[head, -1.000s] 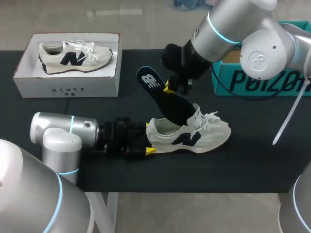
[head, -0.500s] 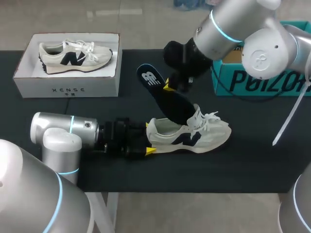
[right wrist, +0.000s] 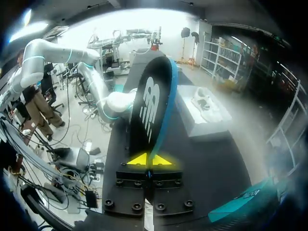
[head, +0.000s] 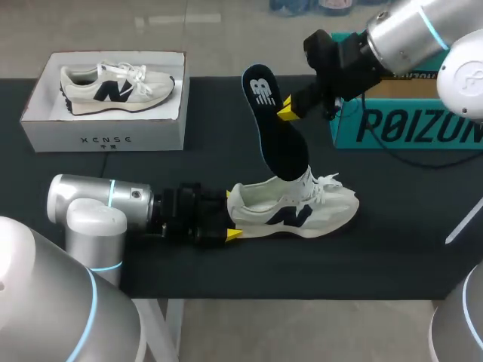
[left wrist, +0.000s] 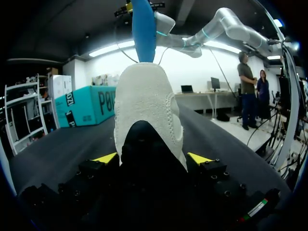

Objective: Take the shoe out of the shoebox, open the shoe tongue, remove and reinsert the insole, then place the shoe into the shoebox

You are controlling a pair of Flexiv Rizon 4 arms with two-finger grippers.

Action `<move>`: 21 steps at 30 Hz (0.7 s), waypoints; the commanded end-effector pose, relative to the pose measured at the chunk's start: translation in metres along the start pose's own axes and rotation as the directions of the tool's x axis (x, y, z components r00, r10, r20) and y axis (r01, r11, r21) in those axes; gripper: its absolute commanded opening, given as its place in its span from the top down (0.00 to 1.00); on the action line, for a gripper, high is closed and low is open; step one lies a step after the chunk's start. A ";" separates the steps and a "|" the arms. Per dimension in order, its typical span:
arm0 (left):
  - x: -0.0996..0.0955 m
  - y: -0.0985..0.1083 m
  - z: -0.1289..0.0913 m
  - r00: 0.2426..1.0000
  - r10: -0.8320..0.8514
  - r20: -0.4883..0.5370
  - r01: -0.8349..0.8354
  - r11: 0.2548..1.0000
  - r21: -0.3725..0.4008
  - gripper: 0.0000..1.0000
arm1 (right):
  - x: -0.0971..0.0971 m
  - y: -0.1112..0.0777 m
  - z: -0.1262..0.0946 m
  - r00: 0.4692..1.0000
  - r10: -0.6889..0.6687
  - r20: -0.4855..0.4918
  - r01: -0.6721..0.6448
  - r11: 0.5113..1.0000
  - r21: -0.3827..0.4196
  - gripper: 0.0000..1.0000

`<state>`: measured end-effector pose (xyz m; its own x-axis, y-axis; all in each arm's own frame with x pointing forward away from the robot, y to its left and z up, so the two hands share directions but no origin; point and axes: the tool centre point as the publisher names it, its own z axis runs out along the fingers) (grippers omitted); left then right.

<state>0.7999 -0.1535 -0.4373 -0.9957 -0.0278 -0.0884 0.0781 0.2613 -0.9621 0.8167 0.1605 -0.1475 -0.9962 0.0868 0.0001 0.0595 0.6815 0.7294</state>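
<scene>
Insole [head: 273, 128] removal looks done. The right claw [head: 287, 113] pinches its upper edge, and its lower end hangs free above the shoe [head: 302, 211], which stands on the table [head: 392, 234] near the teal box [head: 407, 124]. The left claw [head: 231, 215] clamps the heel. The lift should keep the insole clear of the laces, heel held firm, so the shoe does not tip.

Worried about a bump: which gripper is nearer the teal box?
Right. The right gripper, shut on the insole, hangs just beside the teal box; the left gripper clamps the shoe by its heel, farther off.
</scene>
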 end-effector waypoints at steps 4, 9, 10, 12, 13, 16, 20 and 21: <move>0.001 0.002 0.001 1.000 0.001 0.001 -0.001 1.000 -0.001 1.00 | 0.041 0.028 -0.059 1.000 -0.006 -0.025 0.004 0.995 -0.096 1.00; 0.001 0.002 0.001 1.000 0.001 0.001 -0.001 1.000 -0.001 1.00 | 0.068 0.048 -0.074 0.998 -0.012 -0.064 0.002 0.988 -0.157 1.00; 0.001 0.002 0.001 1.000 0.001 0.001 -0.001 1.000 -0.001 1.00 | 0.073 0.052 -0.075 0.997 -0.017 -0.070 0.004 0.985 -0.175 1.00; 0.001 0.002 0.001 1.000 0.001 0.001 -0.001 1.000 -0.001 1.00 | 0.077 0.056 -0.076 0.997 -0.023 -0.071 0.010 0.984 -0.176 1.00; 0.001 0.002 0.001 1.000 0.001 0.001 -0.001 1.000 -0.001 1.00 | 0.077 0.056 -0.076 0.997 -0.023 -0.071 0.010 0.984 -0.176 1.00; 0.001 0.002 0.001 1.000 0.001 0.001 -0.001 1.000 -0.001 1.00 | 0.077 0.056 -0.076 0.997 -0.023 -0.071 0.010 0.984 -0.176 1.00; 0.001 0.002 0.001 1.000 0.001 0.001 -0.001 1.000 -0.001 1.00 | 0.077 0.056 -0.076 0.997 -0.023 -0.071 0.010 0.984 -0.176 1.00; 0.001 0.002 0.001 1.000 0.001 0.001 -0.001 1.000 -0.001 1.00 | 0.077 0.056 -0.076 0.997 -0.023 -0.071 0.010 0.984 -0.176 1.00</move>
<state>0.7999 -0.1535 -0.4374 -0.9957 -0.0277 -0.0884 0.0781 0.2613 -0.9621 0.7387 0.1496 -0.0533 -0.9993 0.0193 0.0322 0.0375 0.5448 0.8377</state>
